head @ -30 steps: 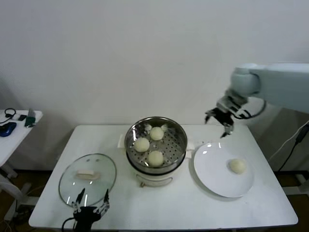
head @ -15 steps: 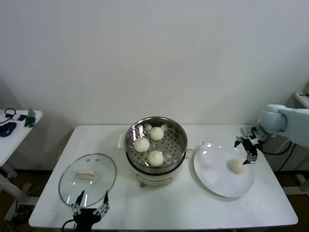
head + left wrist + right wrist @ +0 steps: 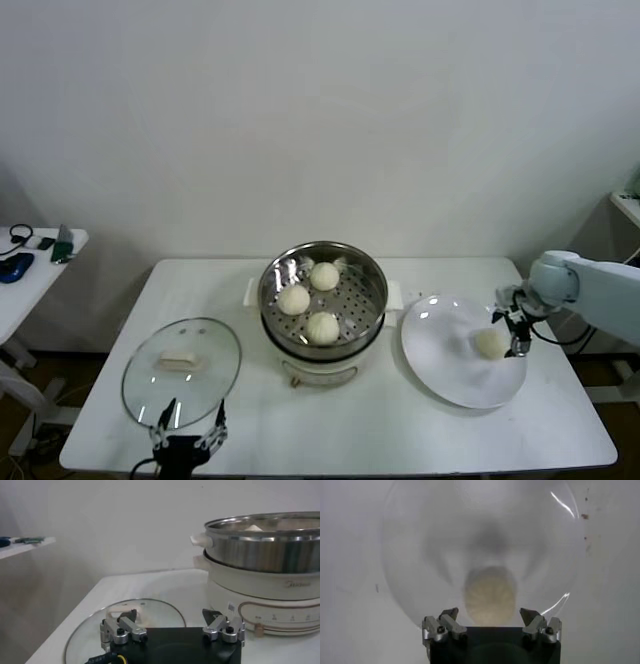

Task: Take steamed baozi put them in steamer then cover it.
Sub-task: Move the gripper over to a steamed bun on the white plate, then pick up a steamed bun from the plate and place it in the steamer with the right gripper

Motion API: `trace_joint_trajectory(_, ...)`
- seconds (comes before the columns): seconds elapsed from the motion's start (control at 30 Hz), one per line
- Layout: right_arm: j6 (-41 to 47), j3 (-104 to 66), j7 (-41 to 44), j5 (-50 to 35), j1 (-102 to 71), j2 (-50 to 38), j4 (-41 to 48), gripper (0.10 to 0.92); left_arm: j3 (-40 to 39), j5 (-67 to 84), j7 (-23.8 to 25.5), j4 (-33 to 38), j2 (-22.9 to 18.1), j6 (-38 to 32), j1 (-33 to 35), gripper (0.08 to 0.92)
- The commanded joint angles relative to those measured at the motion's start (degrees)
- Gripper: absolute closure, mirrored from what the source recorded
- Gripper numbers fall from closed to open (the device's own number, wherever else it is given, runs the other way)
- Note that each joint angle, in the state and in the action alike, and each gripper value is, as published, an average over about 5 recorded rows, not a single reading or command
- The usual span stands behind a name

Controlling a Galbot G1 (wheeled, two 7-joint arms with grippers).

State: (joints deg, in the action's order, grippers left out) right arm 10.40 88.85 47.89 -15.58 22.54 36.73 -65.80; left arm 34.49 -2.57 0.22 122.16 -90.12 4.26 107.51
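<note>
Three steamed baozi (image 3: 322, 327) lie in the steel steamer (image 3: 372, 270) on its white cooker base at the table's middle. A fourth baozi (image 3: 490, 343) rests on the white plate (image 3: 445, 362) to the right. My right gripper (image 3: 512, 323) hangs open just over that baozi's right side; in the right wrist view the baozi (image 3: 490, 599) sits between the spread fingertips (image 3: 451, 614), untouched. The glass cover (image 3: 181, 371) lies flat at the front left. My left gripper (image 3: 186, 430) waits open at the cover's near edge, with the cover (image 3: 145, 611) and the steamer (image 3: 270, 547) ahead of it.
A small side table (image 3: 35, 262) with a blue mouse and other small items stands far left. The table's front edge runs just beneath my left gripper. A white wall closes off the back.
My right gripper has swung from high behind the plate down and to the right, ending just above the baozi on the plate. The left arm, cover and steamer have not moved.
</note>
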Motion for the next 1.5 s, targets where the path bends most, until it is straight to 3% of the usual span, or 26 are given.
trace_joint_trajectory(0.03,1.0,-5.8,-1.2,1.8,-7.4,1.7,4.6,0.206,0.0,-0.2,0.0,-0.1,0.1,0.1,0.0,0.177)
trace_joint_trajectory(0.57,0.0,-5.3,0.4,0.8,-0.4,-0.3,-1.2,0.329,-0.3,-0.3,-0.1,0.3,0.1,-0.2,0.2,0.177)
trace_joint_trajectory(0.83,0.8,5.6,3.0,-10.8,22.4,-0.7,-9.5,0.378,-0.6,-0.4,-0.2,0.6,0.4,-0.4,0.3,0.177)
trace_joint_trajectory(1.03,4.4,13.8,4.0,-24.6,40.2,7.0,-17.9,0.381,-0.8,-0.2,-0.1,0.8,0.9,-0.2,0.0,0.177)
trace_joint_trajectory(1.2,8.2,11.7,2.2,-33.6,43.8,14.8,-22.5,0.376,-0.9,0.1,-0.1,0.9,1.2,-0.1,-0.4,0.177)
trace_joint_trajectory(1.5,12.1,8.7,-2.4,-33.3,32.2,25.4,-22.1,0.374,0.2,1.7,0.0,1.4,1.8,0.2,-0.6,0.177)
